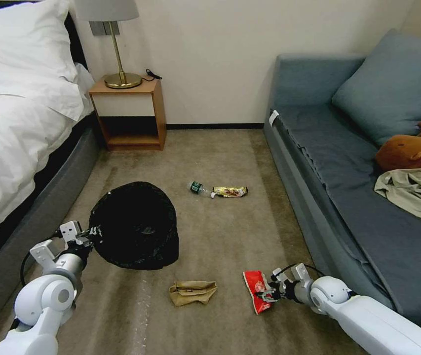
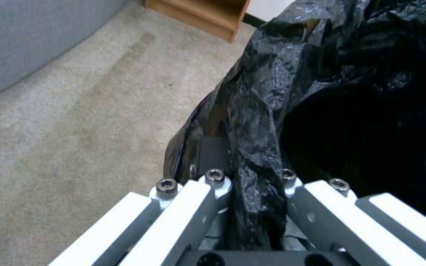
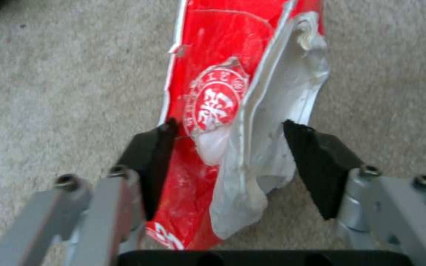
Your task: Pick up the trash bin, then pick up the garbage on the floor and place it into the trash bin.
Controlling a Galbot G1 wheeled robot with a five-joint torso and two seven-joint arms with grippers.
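Note:
The trash bin (image 1: 136, 224), lined with a crinkly black bag, hangs left of centre above the carpet, its mouth tipped toward me. My left gripper (image 1: 88, 235) is shut on its near-left rim; in the left wrist view the fingers (image 2: 208, 192) pinch the black bag (image 2: 272, 92). Low on the right, my right gripper (image 1: 264, 294) is open, its black pads (image 3: 316, 162) straddling the red snack packet (image 3: 213, 74) lying on the floor (image 1: 253, 285). A crumpled brown paper bag (image 1: 193, 292) lies between the arms. Farther off are a small bottle (image 1: 198, 188) and a gold wrapper (image 1: 230, 191).
A white bed (image 1: 18, 123) with a grey frame runs along the left, and a wooden nightstand (image 1: 129, 116) with a brass lamp stands at the back. A blue sofa (image 1: 348, 172) on the right holds a brown plush toy (image 1: 407, 148) and beige clothing (image 1: 417, 190).

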